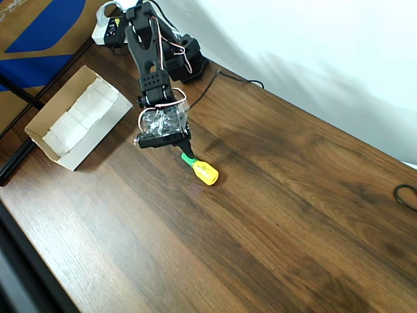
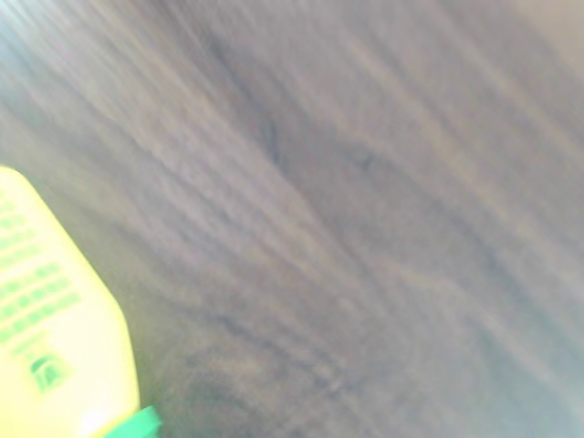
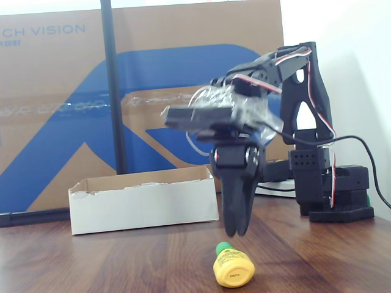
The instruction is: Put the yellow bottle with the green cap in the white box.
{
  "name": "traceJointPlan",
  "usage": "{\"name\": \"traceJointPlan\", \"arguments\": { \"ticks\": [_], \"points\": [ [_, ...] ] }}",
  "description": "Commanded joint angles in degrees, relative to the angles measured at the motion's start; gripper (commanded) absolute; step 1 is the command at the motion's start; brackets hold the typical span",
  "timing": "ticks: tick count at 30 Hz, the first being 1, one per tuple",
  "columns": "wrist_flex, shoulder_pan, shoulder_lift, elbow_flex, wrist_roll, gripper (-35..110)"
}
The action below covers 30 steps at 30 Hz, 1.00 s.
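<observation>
The yellow bottle [image 1: 206, 172] lies on its side on the wooden table, its green cap [image 1: 187, 158] pointing at the arm. In the fixed view the yellow bottle [image 3: 233, 267] shows its base, with the cap [image 3: 224, 247] behind it. My gripper [image 3: 236, 231] slants down just above the cap, fingers together and holding nothing. From overhead the gripper [image 1: 187, 149] tip hangs right over the cap end. The wrist view catches the bottle [image 2: 55, 319] at lower left, blurred. The white box [image 1: 99, 139] stands open at the left, apart from both; the fixed view has the box [image 3: 143, 209] behind and left of the bottle.
Brown-and-blue cardboard [image 3: 61, 91] leans behind the table, with a black pole [image 3: 113, 85] in front of it. The arm's base [image 1: 187, 62] sits at the table's far edge. A black cable loop [image 1: 407, 195] lies at the right edge. Bare wood [image 1: 273, 248] spreads right of and in front of the bottle.
</observation>
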Motion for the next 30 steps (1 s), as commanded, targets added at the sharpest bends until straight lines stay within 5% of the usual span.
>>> {"name": "traceJointPlan", "arguments": {
  "ticks": [1, 10, 30],
  "points": [
    [0.97, -1.23, 5.71, -1.93, -0.44, 16],
    [-2.9, 2.99, 1.41, 0.97, -1.32, 0],
    [-2.64, 0.26, -0.26, -1.32, -1.93, 0]
  ]
}}
